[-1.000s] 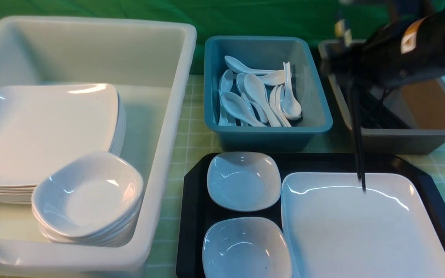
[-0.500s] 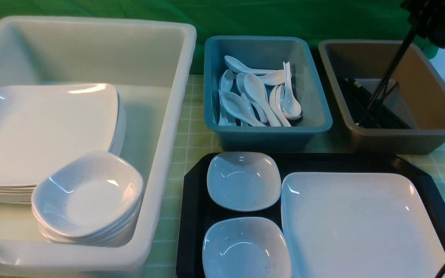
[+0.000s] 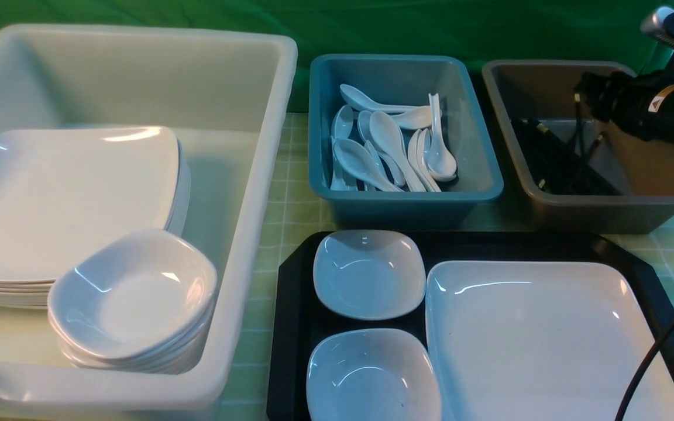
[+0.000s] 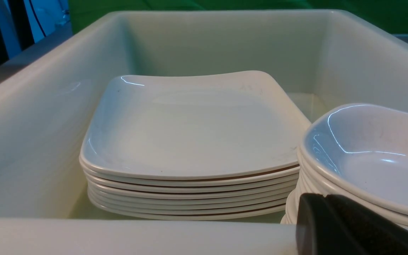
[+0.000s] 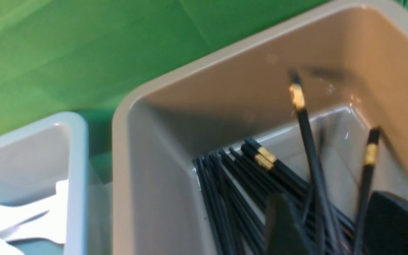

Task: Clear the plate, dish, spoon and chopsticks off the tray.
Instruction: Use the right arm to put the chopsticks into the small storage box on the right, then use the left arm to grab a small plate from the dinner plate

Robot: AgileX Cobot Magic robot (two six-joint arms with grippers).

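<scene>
Two bowls (both white) crowd the plate; a cable crosses it. Right gripper: fingers apart. Left gripper: closed.

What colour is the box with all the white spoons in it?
The box is teal, a greeny blue. The front view shows it best.

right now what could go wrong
The chopsticks leaning upright between the open fingers of the right gripper could snag as the arm lifts. The plate sits against both small bowls, so lifting it may knock them. A black cable crosses the plate and might catch.
</scene>
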